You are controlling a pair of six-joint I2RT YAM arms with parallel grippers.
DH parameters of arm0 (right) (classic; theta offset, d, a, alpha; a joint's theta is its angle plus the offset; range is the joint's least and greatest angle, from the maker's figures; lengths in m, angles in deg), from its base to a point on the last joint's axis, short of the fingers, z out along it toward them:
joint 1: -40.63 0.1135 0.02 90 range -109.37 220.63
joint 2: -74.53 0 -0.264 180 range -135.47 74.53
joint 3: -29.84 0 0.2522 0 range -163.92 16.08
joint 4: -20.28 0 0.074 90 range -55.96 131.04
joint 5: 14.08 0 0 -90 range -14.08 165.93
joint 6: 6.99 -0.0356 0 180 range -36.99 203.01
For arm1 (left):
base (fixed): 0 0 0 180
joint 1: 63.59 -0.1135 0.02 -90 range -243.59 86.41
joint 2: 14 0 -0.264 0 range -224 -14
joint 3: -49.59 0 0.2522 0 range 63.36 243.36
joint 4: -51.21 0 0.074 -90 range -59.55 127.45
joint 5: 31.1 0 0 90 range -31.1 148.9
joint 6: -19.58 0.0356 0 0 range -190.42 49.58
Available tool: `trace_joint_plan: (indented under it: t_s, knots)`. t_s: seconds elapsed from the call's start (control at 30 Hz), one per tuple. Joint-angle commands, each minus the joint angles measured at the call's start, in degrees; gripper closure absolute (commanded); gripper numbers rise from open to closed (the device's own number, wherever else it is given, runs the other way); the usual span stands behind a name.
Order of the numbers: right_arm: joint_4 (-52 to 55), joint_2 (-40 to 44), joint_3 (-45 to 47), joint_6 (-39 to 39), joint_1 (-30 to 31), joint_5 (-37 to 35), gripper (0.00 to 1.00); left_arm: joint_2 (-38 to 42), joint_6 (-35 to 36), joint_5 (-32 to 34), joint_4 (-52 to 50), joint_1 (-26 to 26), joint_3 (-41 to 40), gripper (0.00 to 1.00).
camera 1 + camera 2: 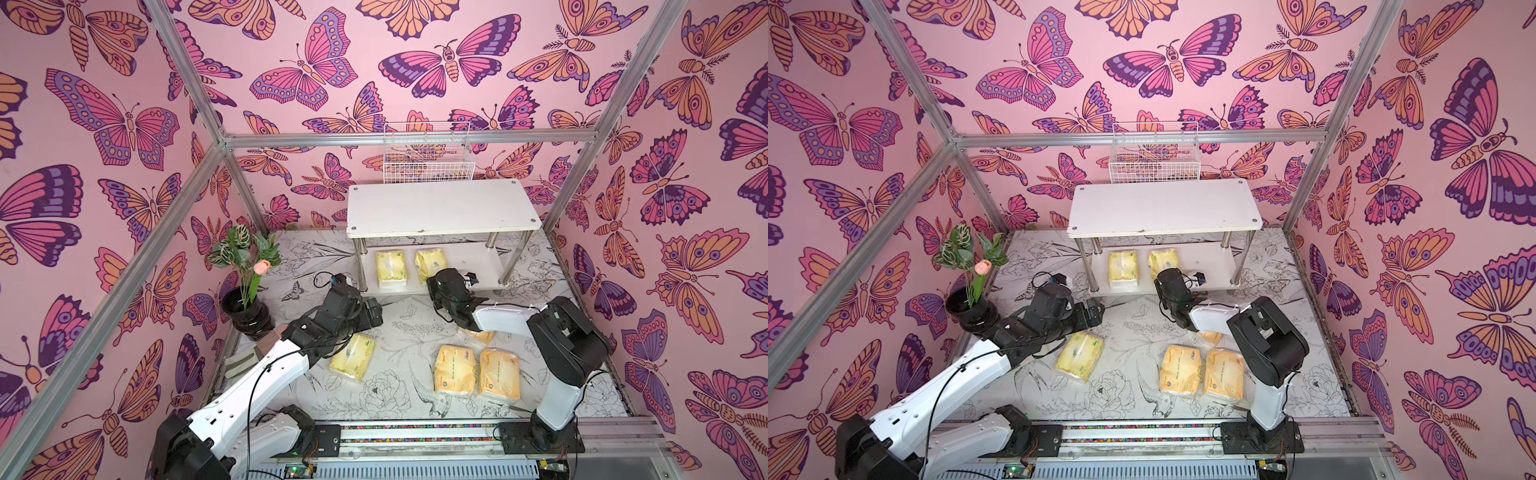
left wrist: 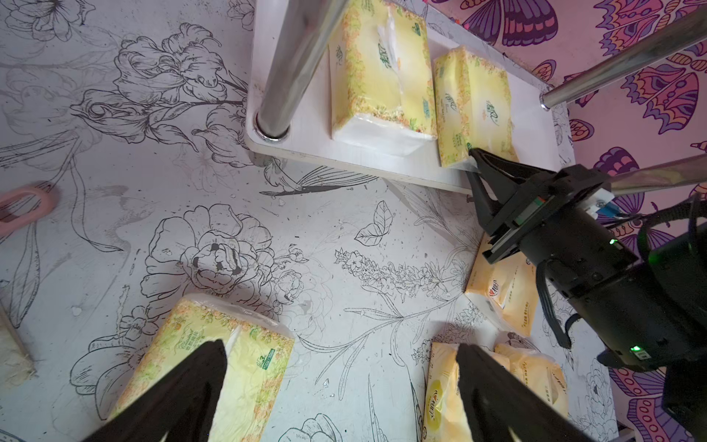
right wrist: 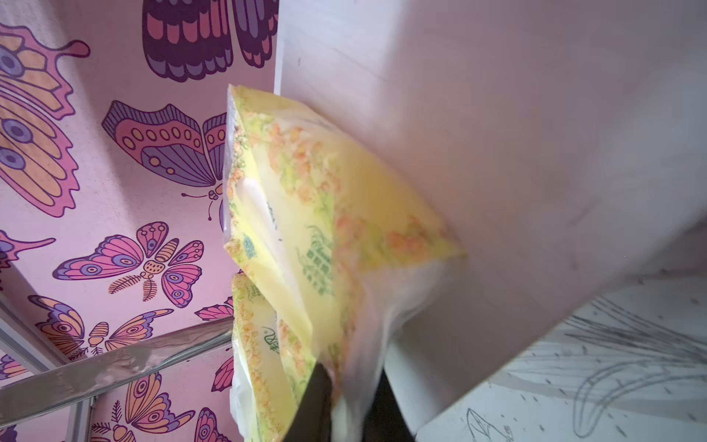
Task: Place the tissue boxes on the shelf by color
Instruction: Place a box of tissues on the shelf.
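Left arm: nearest the lens in both top views, reaching from the front rail over the table.
Left fingers: spread wide, holding nothing, hanging above the table. In the left wrist view one finger overlaps the loose lemon pack and the other overlaps an orange pack.
Loose lemon pack: flat on the table at a slant, just beside the left arm's wrist, well apart from the shelf.
Inner orange pack: flat on the table, side by side with the outer orange pack, the two touching.
Third orange pack: on the table behind that pair, mostly hidden under the right forearm in both top views.
Right fingers: drawn narrow, pinching the near end of the held lemon pack. The right wrist view shows its wrapper between them.
Held lemon pack: on the shelf's lower board, slightly tilted, close beside the stowed lemon pack.
Stowed lemon pack: flat on the lower board, near a front chrome leg.
Shelf: white, two boards, at the back of the table.
Wire basket: white, on the back wall above the shelf.
Vase: black, with leaves and a pink flower, at the table edge on the left arm's side.
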Motion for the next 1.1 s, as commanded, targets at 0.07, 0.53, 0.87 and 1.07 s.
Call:
trace_joint_plan:
  t_s: [0.07,0.53,0.87,1.07]
  knots:
    - [-0.34,-1.61,-1.97,-0.49,-0.28,1.61,0.91,1.36,-0.39,0.47,-0.86,-0.06,-0.96,0.00]
    - [-1.32,0.32,-0.98,0.91,0.21,5.74,0.34,1.36,-0.42,0.73,-0.94,-0.06,-1.05,0.00]
    - [6.51,17.45,8.27,11.23,-1.80,4.64,0.15,3.20,0.52,1.55,-2.16,-0.16,-0.45,0.00]
    - [11.84,23.07,8.38,19.04,-8.58,7.77,0.15,4.16,1.60,2.60,-5.07,-0.31,0.61,0.00]
